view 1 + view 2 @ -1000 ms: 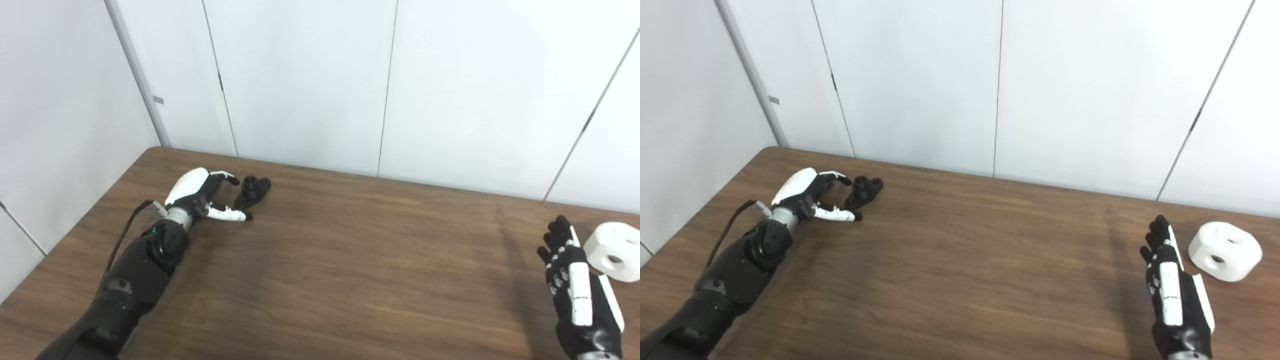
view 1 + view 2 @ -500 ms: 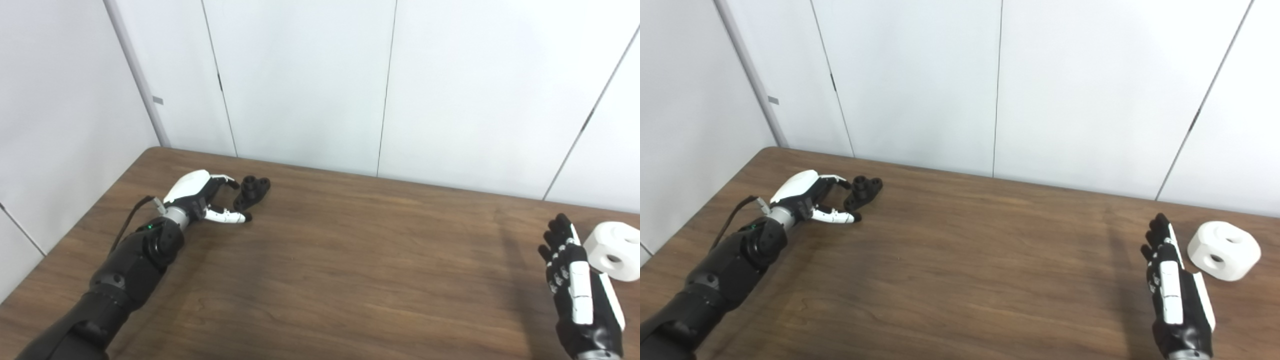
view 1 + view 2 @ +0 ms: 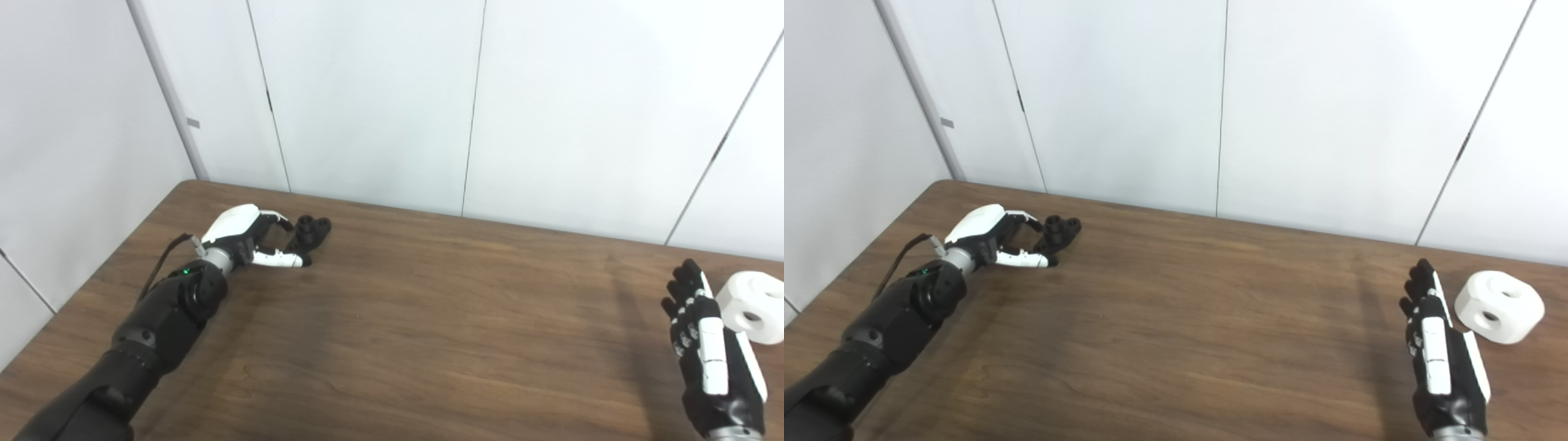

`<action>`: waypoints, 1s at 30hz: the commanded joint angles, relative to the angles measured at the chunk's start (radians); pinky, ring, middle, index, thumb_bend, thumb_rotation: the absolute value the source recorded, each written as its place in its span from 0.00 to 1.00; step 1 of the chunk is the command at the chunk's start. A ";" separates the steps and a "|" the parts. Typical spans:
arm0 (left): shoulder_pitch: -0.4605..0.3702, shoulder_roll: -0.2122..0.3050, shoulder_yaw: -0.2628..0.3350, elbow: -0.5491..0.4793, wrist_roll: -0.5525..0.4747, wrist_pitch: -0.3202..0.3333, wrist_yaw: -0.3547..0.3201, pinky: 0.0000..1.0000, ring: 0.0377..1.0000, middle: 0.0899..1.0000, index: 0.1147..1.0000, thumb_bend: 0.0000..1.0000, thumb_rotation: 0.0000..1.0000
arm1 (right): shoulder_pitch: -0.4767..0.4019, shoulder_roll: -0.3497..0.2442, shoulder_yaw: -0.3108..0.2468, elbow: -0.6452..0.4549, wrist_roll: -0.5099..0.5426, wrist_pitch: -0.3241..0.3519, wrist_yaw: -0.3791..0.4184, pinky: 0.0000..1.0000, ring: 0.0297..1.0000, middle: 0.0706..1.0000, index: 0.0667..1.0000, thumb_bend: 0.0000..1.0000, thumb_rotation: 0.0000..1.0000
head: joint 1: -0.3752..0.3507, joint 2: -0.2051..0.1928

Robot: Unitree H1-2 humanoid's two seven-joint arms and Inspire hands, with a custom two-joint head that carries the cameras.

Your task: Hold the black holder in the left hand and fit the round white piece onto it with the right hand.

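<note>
Left hand (image 3: 248, 237) has crept forward — spread fingers now bracket the black holder (image 3: 309, 231), not yet clamped. Right hand (image 3: 1440, 355) waits flat and open, white piece (image 3: 1499, 306) just beside its fingertips — both grasps pending.

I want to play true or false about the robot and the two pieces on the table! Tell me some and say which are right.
1. The black holder lies on the table by the left hand. True.
2. The white piece is already on the holder. False: it sits alone at the table's far right side.
3. The right hand is open, with straight fingers. True.
4. The right hand is holding the white piece. False: it is beside the piece and holds nothing.
5. The left hand has lifted the holder. False: its fingers are open around the holder, which rests on the table.
</note>
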 commanded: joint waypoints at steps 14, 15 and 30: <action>-0.020 -0.037 -0.003 0.051 0.007 0.009 -0.006 0.93 0.92 0.86 0.67 0.97 0.37 | -0.018 -0.004 -0.005 -0.049 -0.007 -0.014 -0.008 1.00 1.00 1.00 1.00 0.49 0.99 | -0.013 0.004; -0.020 -0.038 -0.003 0.051 0.007 0.009 -0.007 0.93 0.92 0.86 0.67 0.97 0.36 | -0.019 -0.006 -0.005 -0.048 -0.007 -0.019 -0.007 1.00 1.00 1.00 1.00 0.49 0.99 | -0.013 0.004; -0.012 -0.063 -0.010 0.083 0.013 -0.045 0.066 0.97 0.91 0.84 0.65 1.00 0.23 | -0.026 0.004 -0.006 -0.048 -0.013 -0.017 -0.020 1.00 1.00 1.00 1.00 0.50 0.99 | -0.030 0.012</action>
